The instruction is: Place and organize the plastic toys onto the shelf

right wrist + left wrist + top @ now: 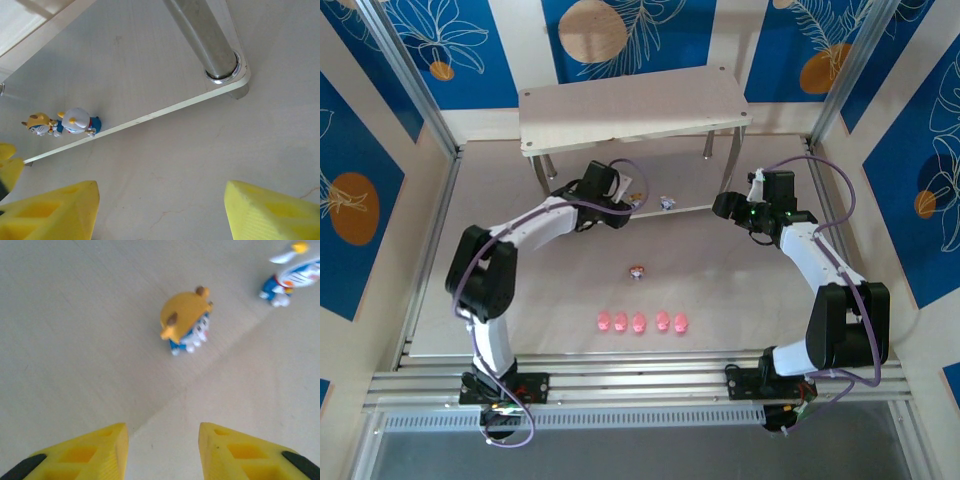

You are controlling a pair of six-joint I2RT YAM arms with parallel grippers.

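- Pale wood-grain boards made up the shelf (630, 105), a top board on slim metal legs (202, 35) with a lower board (150, 60) beneath.
- On the shelf's lower board, close to its front edge, stood an orange-topped figurine (186, 320) and, just beside it, a blue-and-white figurine (290, 277).
- The left gripper (162, 432) hung at the shelf's front edge, just short of the orange-topped figurine. Its yellow fingers (107, 450) were parted, with nothing between them.
- The right gripper (161, 192) sat off the shelf's front right leg, fingers (265, 210) spread wide and empty, facing the lower board's corner.
- A third small figurine (636, 271) stood alone on the table (740, 290), in front of the shelf.
- Five pink pigs (640, 322) stood in a neat row on the table, farther from the shelf than the lone figurine and well apart from both grippers.
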